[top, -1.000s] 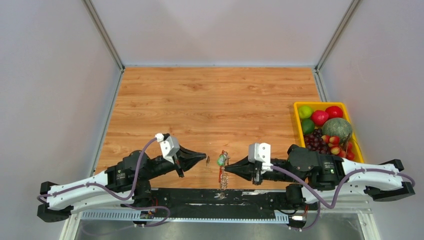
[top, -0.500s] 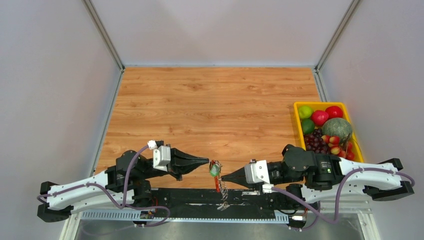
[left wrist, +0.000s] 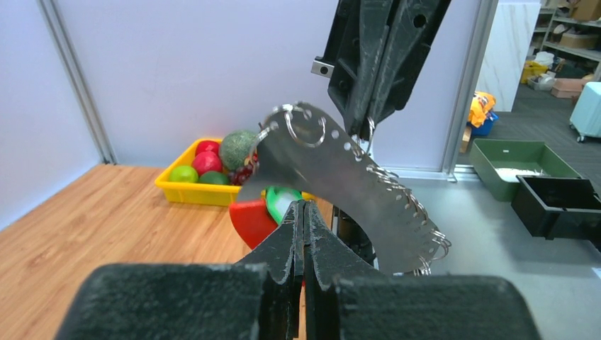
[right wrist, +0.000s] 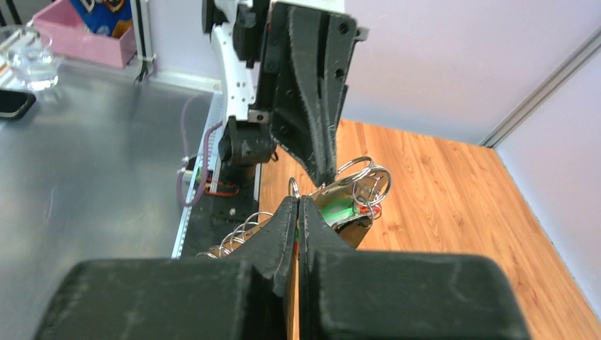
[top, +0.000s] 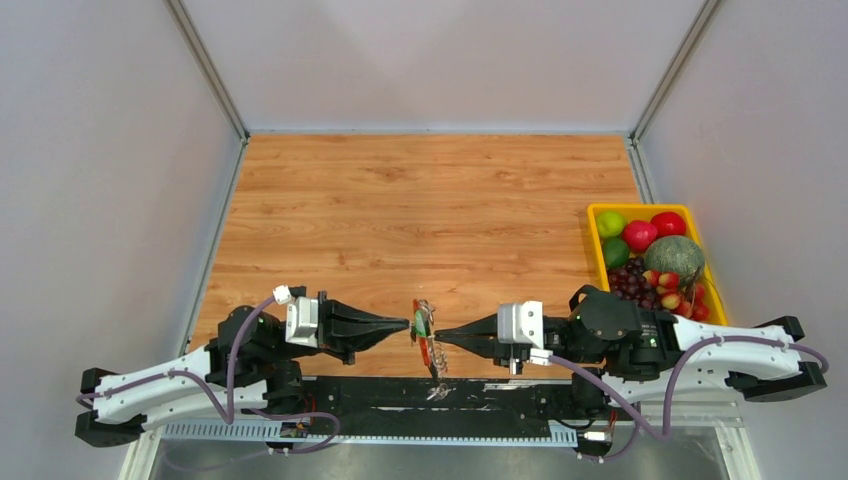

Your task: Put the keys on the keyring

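Both sets of jaws fully closed, tips nearly meeting over the table (top: 430, 200) near edge, centre: right gripper (top: 440, 338) pinches a wire loop of the keyring (top: 425, 335), which hangs between the 2 tips; left gripper (top: 405, 324) touches it, can't tell if it grips anything.

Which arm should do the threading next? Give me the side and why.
Left, probably. The right hand is shut on the keyring, holding it up, so it is occupied. The left hand is shut, its tip pointing straight at the keyring; what it pinches is too small to see.
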Available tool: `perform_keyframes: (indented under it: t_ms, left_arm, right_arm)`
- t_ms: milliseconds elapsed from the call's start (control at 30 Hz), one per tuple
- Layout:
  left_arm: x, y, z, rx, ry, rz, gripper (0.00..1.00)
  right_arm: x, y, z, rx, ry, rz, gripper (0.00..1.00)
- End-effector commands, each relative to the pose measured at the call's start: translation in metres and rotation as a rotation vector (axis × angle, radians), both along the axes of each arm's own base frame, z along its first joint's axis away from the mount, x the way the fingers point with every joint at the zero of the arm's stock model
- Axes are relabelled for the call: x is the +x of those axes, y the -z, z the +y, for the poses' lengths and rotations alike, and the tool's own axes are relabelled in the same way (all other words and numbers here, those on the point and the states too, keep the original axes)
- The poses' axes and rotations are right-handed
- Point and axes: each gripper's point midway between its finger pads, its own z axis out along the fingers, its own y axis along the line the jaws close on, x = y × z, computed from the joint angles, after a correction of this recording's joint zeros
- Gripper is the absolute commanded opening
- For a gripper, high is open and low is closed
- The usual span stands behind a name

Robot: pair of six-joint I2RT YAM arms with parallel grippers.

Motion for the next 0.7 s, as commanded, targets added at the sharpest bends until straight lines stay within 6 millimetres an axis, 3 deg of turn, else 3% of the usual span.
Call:
perform_keyframes:
  t_ms: [0, 233, 667]
  left_arm:
    - [-0.002, -0.012, 0.007, -0.059, 0.001, 0.006, 0.00]
    - [0.001, -0.022, 0.019, -0.108, -0.027, 0.011, 0.00]
    - [0.005, -0.032, 0.018, -0.146, -0.048, 0.009, 0.00]
  right_arm:
    - [0.007, -0.044, -0.004, 0.191, 0.051, 0.077, 0.00]
    - [0.012, -0.040, 0.006, 0.196, 0.085, 0.119, 0.00]
    - [0.022, -0.039, 0.009, 0.270, 0.145, 0.224, 0.00]
